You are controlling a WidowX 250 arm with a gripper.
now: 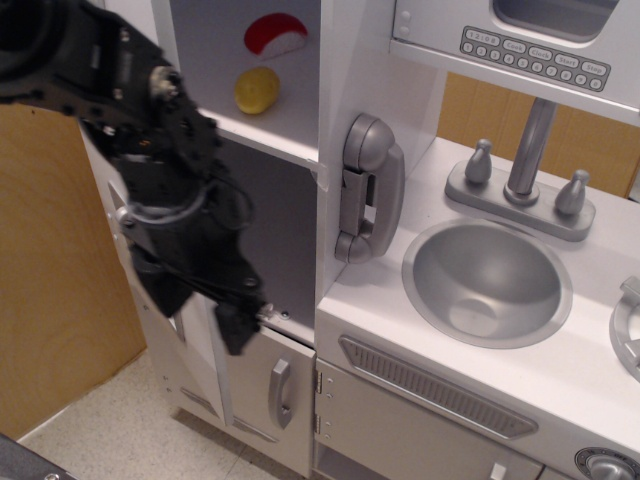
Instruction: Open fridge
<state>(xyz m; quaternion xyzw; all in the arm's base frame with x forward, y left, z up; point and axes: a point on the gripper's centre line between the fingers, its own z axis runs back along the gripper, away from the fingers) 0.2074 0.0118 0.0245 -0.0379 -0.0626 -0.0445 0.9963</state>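
The fridge (285,225) stands at the left of the toy kitchen with its tall door (163,25) swung open to the left, edge-on to the camera. Its white shelved interior shows. My black gripper (238,325) hangs in front of the door's lower half and the fridge opening, pointing down and right. The arm hides the door handle and the dispenser panel. The gripper looks clear of the handle, but blur and the dark body hide how its fingers stand.
A yellow toy fruit (257,89) and a red-and-white toy (276,33) sit on the fridge shelves. Below is a short white door (280,392). To the right are a toy phone (368,190), sink (487,280), faucet (525,150) and vent-grille cabinet (435,388). A wooden panel (50,300) stands left.
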